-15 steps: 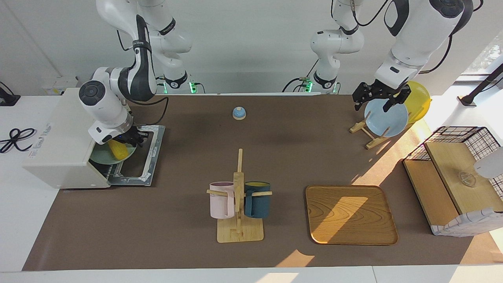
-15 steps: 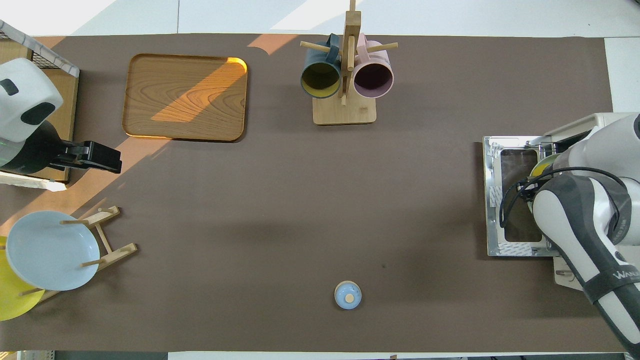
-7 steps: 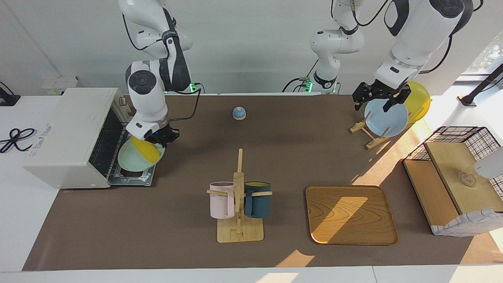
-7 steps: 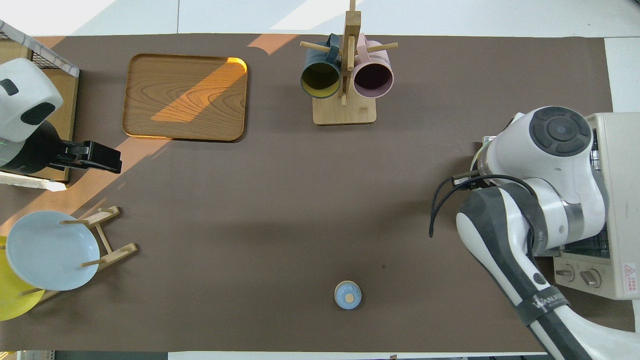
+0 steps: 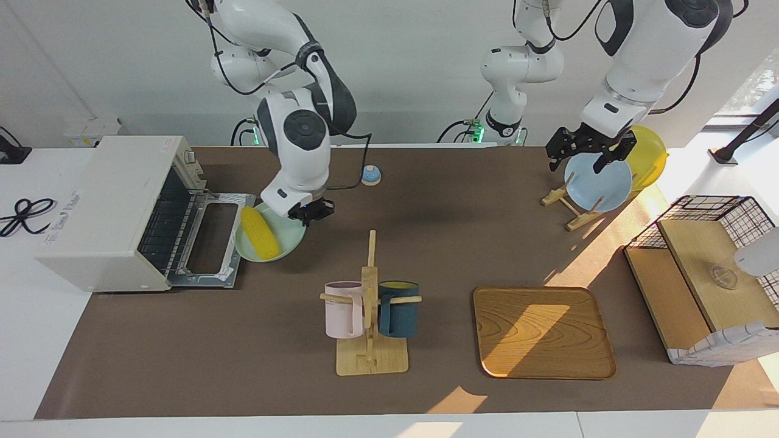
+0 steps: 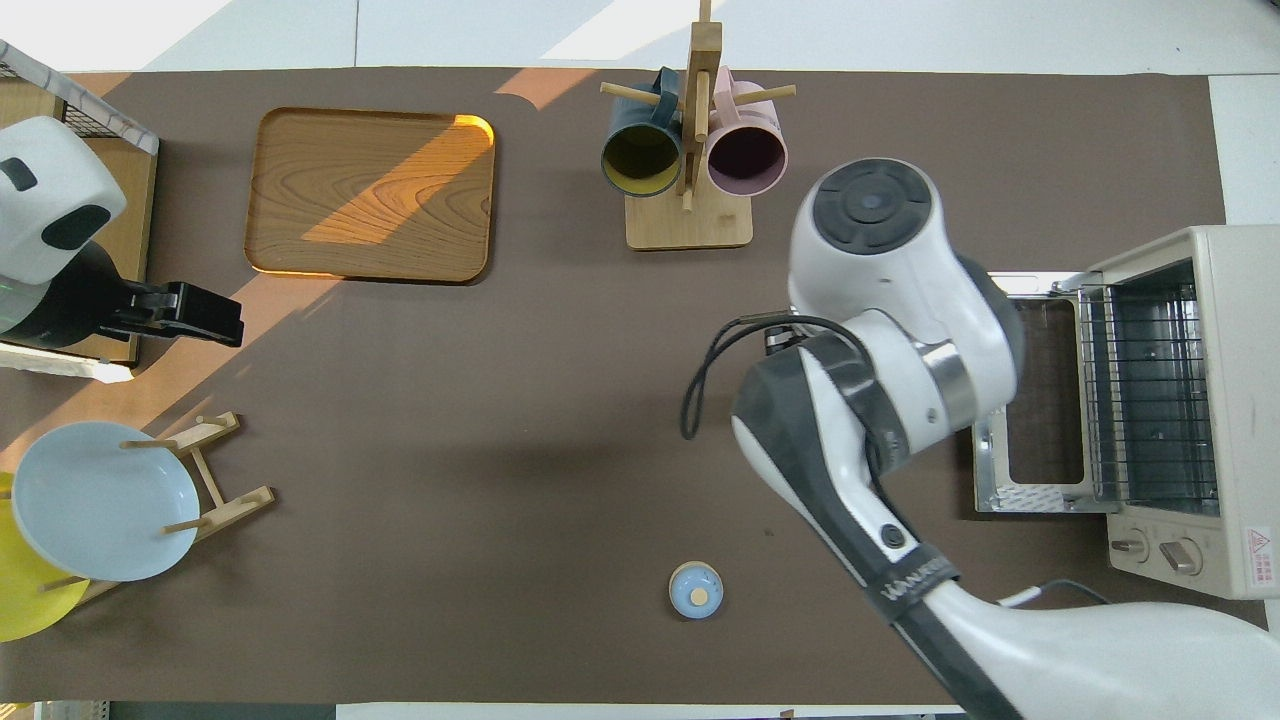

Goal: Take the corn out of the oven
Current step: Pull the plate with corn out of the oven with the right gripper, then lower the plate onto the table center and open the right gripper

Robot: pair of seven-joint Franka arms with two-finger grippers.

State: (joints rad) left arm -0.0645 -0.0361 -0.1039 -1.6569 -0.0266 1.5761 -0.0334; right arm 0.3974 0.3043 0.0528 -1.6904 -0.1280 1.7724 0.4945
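The white oven (image 5: pixel 109 207) stands at the right arm's end of the table, its door (image 5: pixel 213 243) folded down flat, and its wire rack shows bare in the overhead view (image 6: pixel 1150 400). The yellow corn (image 5: pixel 260 239) lies on a pale green plate (image 5: pixel 291 238). My right gripper (image 5: pixel 309 214) is shut on that plate's rim and holds it over the mat, just off the open door's edge. In the overhead view the right arm hides the corn and the plate. My left gripper (image 5: pixel 587 155) is open and waits over the mat between the blue plate (image 5: pixel 599 182) and the tray.
A wooden mug rack (image 5: pixel 370 304) with a pink and a dark blue mug stands mid-table. Also on the table are a wooden tray (image 5: pixel 541 331), a small blue bell (image 5: pixel 370 175), a yellow plate (image 5: pixel 648 155) in the plate rack and a wire basket (image 5: pixel 712 213).
My right gripper has drawn the green plate with the corn out of the oven and carried it past the open door toward the table's middle. The left arm has not moved.
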